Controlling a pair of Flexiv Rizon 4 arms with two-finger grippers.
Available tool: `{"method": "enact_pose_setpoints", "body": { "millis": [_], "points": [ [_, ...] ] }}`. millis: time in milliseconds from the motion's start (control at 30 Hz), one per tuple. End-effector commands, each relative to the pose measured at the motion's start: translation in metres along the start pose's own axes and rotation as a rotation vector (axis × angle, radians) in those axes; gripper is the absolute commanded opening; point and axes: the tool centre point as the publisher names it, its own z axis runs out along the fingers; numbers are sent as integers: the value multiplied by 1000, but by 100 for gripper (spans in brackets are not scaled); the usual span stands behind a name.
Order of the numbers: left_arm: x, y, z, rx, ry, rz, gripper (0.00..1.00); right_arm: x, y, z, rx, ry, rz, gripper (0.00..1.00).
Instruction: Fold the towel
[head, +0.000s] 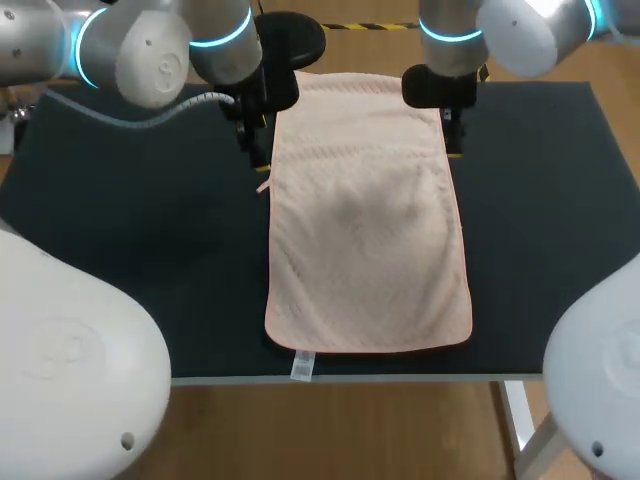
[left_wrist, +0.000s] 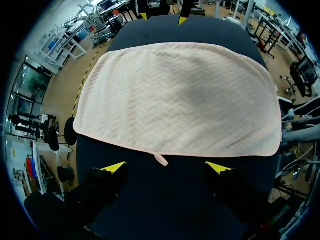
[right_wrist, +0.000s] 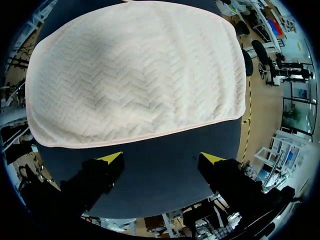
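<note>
A pale pink towel lies spread flat on the dark table, its long side running from near to far. My left gripper hovers open just off the towel's left long edge, toward the far end. In the left wrist view the towel lies ahead of the open left gripper, and a small loop on its edge sits between the fingers. My right gripper stands open at the right long edge. In its own view the right gripper holds nothing, and the towel begins just ahead of it.
The dark table top has bare room on both sides of the towel. A white label hangs from the towel's near edge at the table's front. Across the towel, the right gripper's fingertips show in the left wrist view.
</note>
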Motion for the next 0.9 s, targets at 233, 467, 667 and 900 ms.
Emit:
{"method": "enact_pose_setpoints", "body": {
  "millis": [233,467,667,900],
  "points": [
    [-3,-12,16,34,32,80,100,12,-2,16,-171,21,-37,100],
    [5,-21,33,17,90,111,100,20,8,24,-178,58,-197,100],
    [8,-23,58,22,109,92,100,23,11,37,-178,64,-236,100],
    [7,-25,92,43,122,56,100,19,7,62,-171,109,-172,100]
  ]
}}
